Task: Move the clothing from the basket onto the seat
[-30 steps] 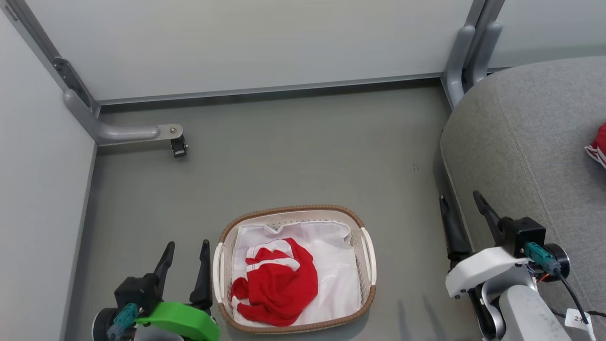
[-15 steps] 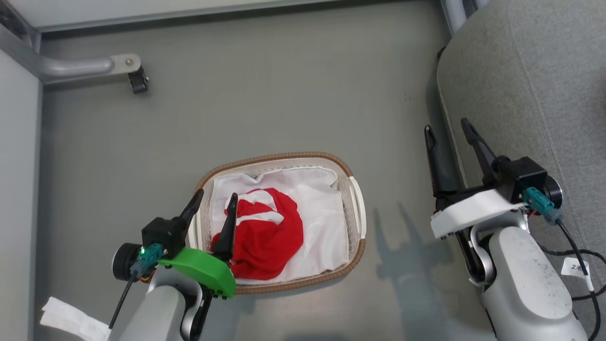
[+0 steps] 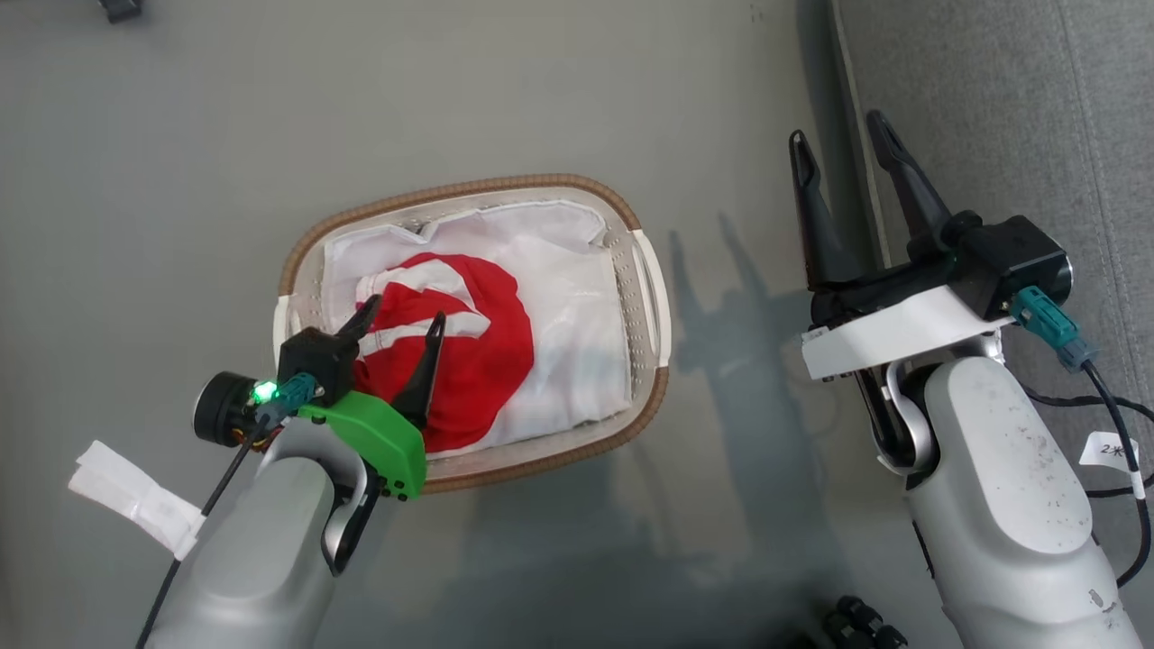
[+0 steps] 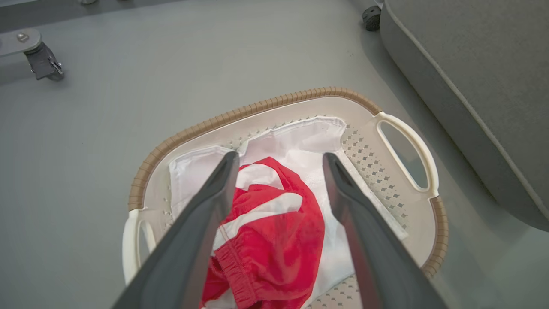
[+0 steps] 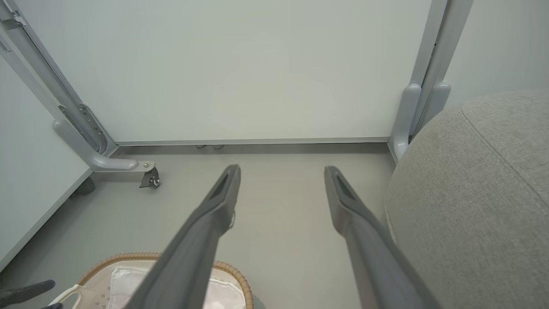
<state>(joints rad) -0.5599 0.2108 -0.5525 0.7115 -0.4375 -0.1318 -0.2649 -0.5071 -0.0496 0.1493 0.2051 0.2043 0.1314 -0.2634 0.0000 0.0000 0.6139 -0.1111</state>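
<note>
A crumpled red jersey garment (image 3: pixel 469 351) (image 4: pixel 274 240) with white stripe trim lies in the white basket (image 3: pixel 651 297) (image 4: pixel 257 112) with its brown woven rim, on top of a plain white cloth. My left gripper (image 3: pixel 404 311) (image 4: pixel 281 159) hangs open just above the red garment, one finger on each side of its striped part, holding nothing. Over the floor beside the grey seat (image 3: pixel 992 108) (image 4: pixel 480 77) (image 5: pixel 480 189), right of the basket, my right gripper (image 3: pixel 838 140) (image 5: pixel 282 171) is open and empty.
The basket stands on a grey floor (image 3: pixel 225 135). The seat's edge runs along the right. Pale partition walls (image 5: pixel 240 73) with grey metal posts and a castor foot (image 5: pixel 150 178) (image 4: pixel 43 64) close off the far side. A white tag (image 3: pixel 135 496) hangs off my left forearm.
The head camera has tilted down, so the whole scene has slid up the picture. My left gripper has moved from beside the basket to over the red garment. The right gripper stays open.
</note>
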